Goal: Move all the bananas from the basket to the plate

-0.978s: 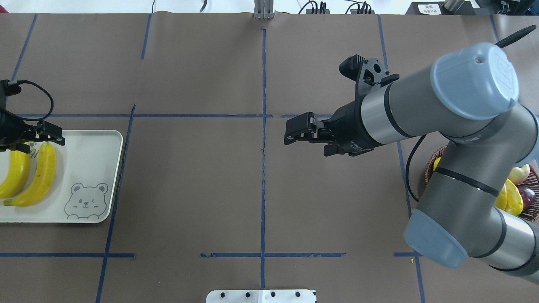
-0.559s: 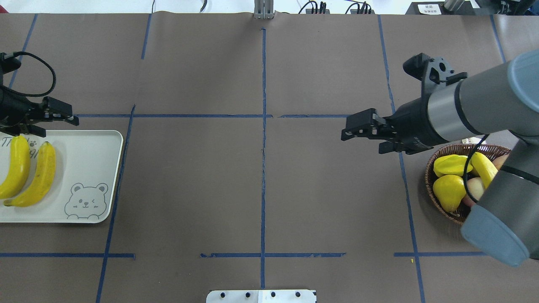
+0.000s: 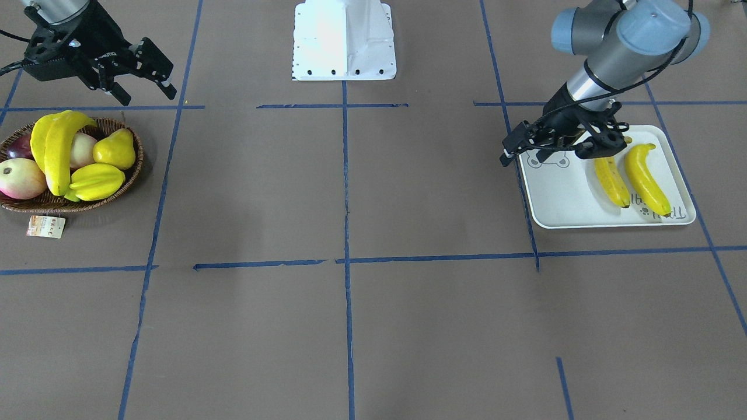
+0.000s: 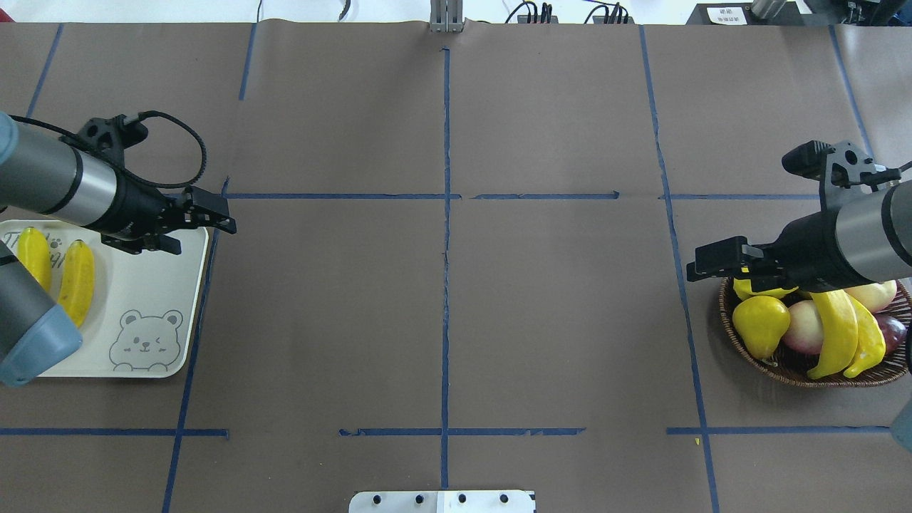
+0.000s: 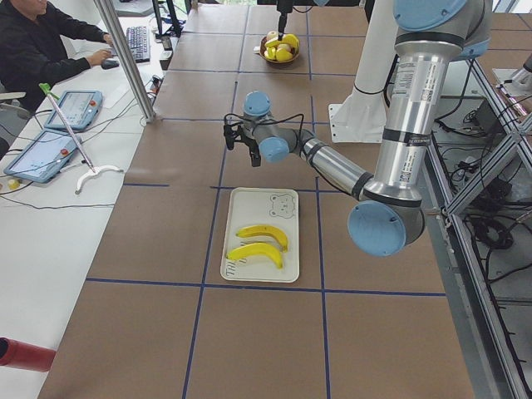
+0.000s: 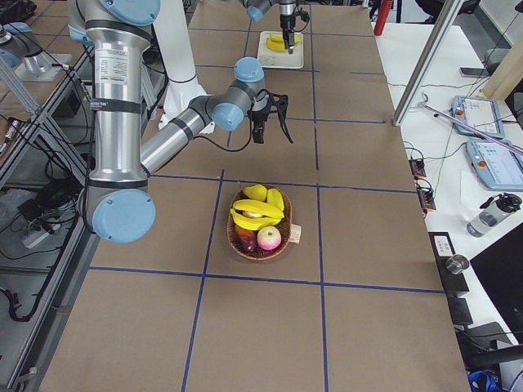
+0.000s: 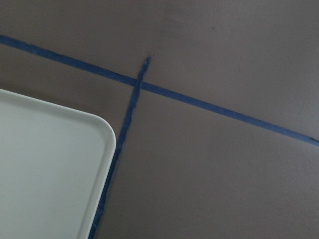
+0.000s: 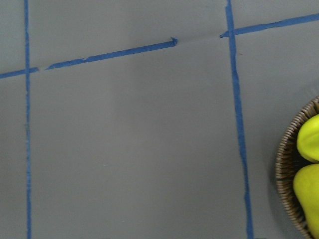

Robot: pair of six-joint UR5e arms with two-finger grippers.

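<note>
A wide brown counter (image 4: 442,320) marked with blue tape lines, seen from above, with one robot arm at each end. At the robot's right end sits a dark wicker basket (image 4: 728,324) of fruit. Two yellow bananas in the basket (image 4: 835,333) lie side by side on top of the pile, beside a pear (image 4: 759,324) and a pale round fruit. Their long axes run roughly from the far side of the counter toward the robot. The right hand (image 3: 149,94) hangs high above the counter, still short of the basket, fingers spread and holding nothing. The bananas lie beyond it, further out toward the robot's right, lying crosswise to the line of the arm. This looks like the reach for the third banana, and the spread fingers would need to close across its narrow width. At the robot's left end an off-white plate (image 4: 160,260) with a bear face carries two bananas on the plate (image 4: 75,281), parallel and just beside each other. The left hand (image 4: 204,232) hovers over the plate's far inner corner, also spread and empty. It is well apart from the basket, so the right arm is by far the nearer.
</note>
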